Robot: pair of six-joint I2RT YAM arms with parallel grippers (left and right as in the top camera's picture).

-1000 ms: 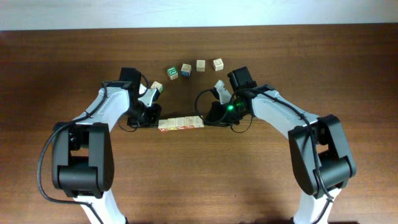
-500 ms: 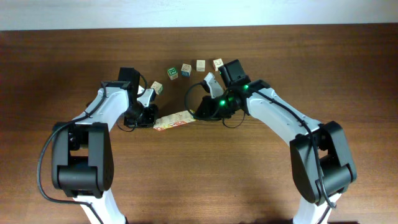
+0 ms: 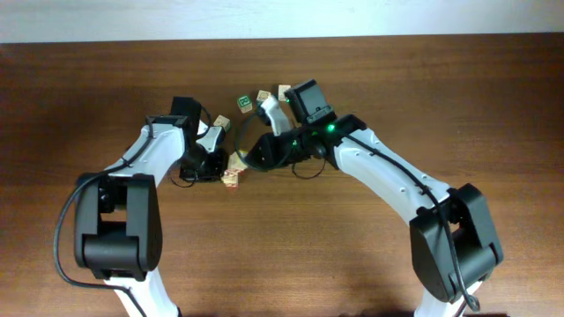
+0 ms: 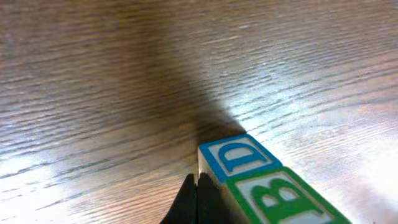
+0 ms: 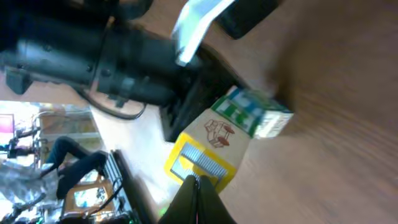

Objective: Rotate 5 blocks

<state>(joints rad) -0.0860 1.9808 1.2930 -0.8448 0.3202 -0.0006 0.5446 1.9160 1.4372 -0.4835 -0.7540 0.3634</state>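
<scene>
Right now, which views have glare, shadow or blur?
Overhead: sharp and evenly lit, with a green light glowing. Left wrist: pale glare across the table, a dark shadow behind the blocks. Right wrist: the table is smeared by blur, the blocks are clearer.

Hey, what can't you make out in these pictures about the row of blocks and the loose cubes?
Overhead: part of the row hides under the left arm and right arm, and its prints are too small to read.
Overhead: the right arm overlaps the loose cubes, so their count is unsure.
Left wrist: the row runs off the bottom right edge, and only D and B show.
Right wrist: the green print is too blurred to read.
</scene>
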